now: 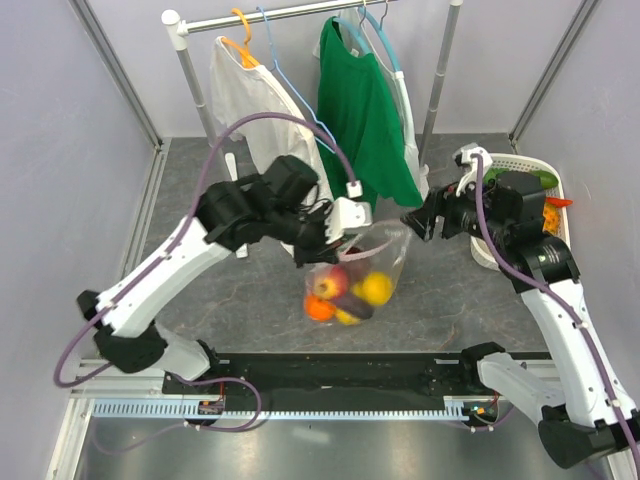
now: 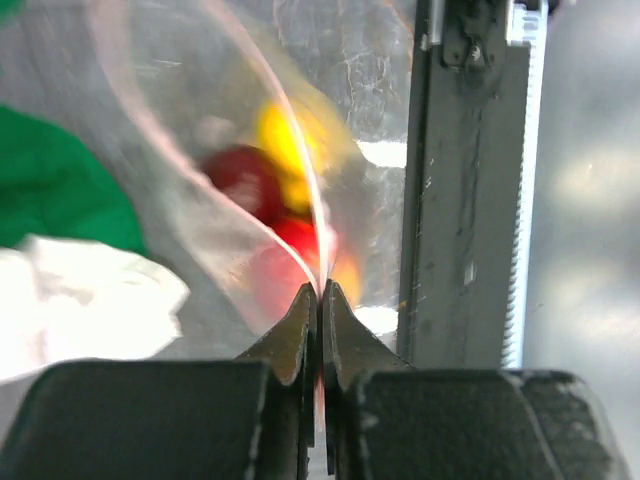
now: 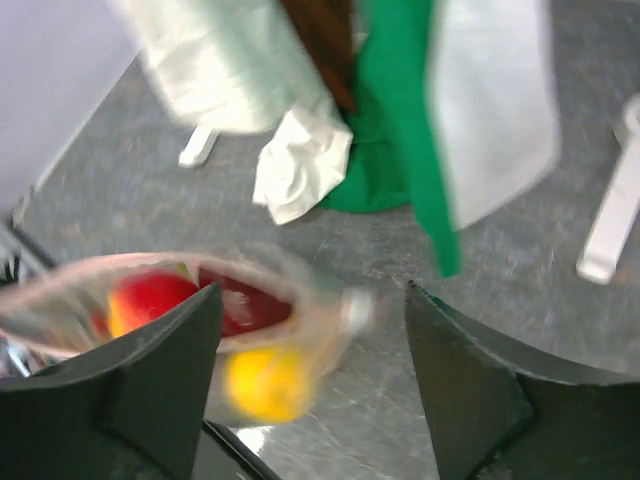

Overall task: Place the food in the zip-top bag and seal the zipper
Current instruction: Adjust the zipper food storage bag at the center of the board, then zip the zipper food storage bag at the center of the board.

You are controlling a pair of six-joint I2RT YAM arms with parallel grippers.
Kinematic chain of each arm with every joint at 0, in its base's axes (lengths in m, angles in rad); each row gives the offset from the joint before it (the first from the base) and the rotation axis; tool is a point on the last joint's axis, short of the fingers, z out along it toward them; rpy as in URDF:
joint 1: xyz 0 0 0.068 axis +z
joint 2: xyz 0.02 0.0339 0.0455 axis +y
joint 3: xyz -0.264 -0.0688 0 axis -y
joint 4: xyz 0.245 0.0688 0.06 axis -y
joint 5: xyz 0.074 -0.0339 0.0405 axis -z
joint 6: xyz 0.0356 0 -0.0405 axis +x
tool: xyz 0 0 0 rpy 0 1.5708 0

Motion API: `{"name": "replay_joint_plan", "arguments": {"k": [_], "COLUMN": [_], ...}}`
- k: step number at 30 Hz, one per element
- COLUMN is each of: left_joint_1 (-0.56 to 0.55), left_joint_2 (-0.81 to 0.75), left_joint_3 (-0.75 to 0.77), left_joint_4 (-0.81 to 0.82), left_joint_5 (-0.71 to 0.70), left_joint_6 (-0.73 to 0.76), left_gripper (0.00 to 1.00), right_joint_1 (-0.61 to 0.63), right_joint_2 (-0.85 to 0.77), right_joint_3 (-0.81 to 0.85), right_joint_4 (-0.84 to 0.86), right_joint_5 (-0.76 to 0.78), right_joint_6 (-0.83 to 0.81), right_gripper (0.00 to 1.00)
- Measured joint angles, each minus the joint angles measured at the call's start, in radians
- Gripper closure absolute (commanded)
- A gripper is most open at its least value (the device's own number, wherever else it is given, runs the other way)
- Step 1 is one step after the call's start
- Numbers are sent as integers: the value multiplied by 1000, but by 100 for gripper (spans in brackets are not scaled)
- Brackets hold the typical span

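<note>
My left gripper [image 1: 322, 252] is clamped shut on the top edge of the bag [image 1: 388, 256]. In the left wrist view the fingers [image 2: 298, 330] meet with no gap, and the pink zipper [image 2: 297, 175] curves down straight into them. The bag hangs from that pinch at mid-table, just ahead of my bases, with its lower end down by the grey table [image 1: 240, 300]. That view is blurred, showing only red and yellow blobs through the plastic.

Food in the bag, from the top view: a red-peach fruit [image 1: 331, 283], a yellow one [image 1: 377, 289], an orange one [image 1: 318, 308] and a dark purple piece [image 1: 359, 309], all bunched at the bottom and touching each other.

My right gripper [image 1: 412, 223] is spread wide, level with the bag's upper right corner and holding nothing. In the right wrist view its two fingers [image 3: 170, 350] stand far apart and the bag's [image 3: 330, 300] corner sits between them, nearer the right one. It may be brushing that finger, but it's too blurred to say. The bag mouth looks open there, with red [image 3: 140, 298] and yellow [image 3: 262, 385] food visible inside the rim.

A white basket [image 1: 515, 158] is at the far right behind my right arm, with a green piece [image 1: 546, 178] and an orange-red piece [image 1: 557, 203] in it. At the back is a rack with a green shirt [image 1: 362, 115] and a white shirt [image 1: 252, 95]
</note>
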Motion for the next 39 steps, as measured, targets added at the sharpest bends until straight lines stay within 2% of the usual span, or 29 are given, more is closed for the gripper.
{"name": "replay_joint_plan", "arguments": {"k": [4, 7, 10, 15, 19, 25, 30, 35, 39], "left_joint_1": [39, 53, 100, 233, 274, 284, 301, 316, 346], "left_joint_2": [-148, -238, -244, -222, -294, -408, -445, -457, -440], "left_joint_3": [-98, -188, -229, -324, -441, -530, -596, -635, -637], "left_joint_4": [2, 0, 1, 74, 197, 301, 381, 436, 473], "left_joint_5": [87, 106, 145, 182, 187, 185, 166, 139, 113], "left_joint_6": [231, 351, 407, 413, 411, 378, 320, 240, 150], "left_gripper": [98, 98, 98, 98, 98, 98, 98, 98, 98], "right_joint_1": [-13, -14, -14, -14, -14, -14, -14, -14, -14], "right_joint_2": [-55, -96, -142, -252, -343, -350, -391, -499, -499], "right_joint_3": [-44, -104, -161, -235, -296, -386, -459, -501, -551], "right_joint_4": [-7, -16, -38, -77, -66, 20, 112, 155, 257], "right_joint_5": [-161, -276, -346, -416, -460, -523, -551, -564, -586], "right_joint_6": [-209, -359, -467, -562, -571, -523, -376, -331, -272], "right_gripper": [23, 23, 24, 20, 17, 12, 13, 17, 17]}}
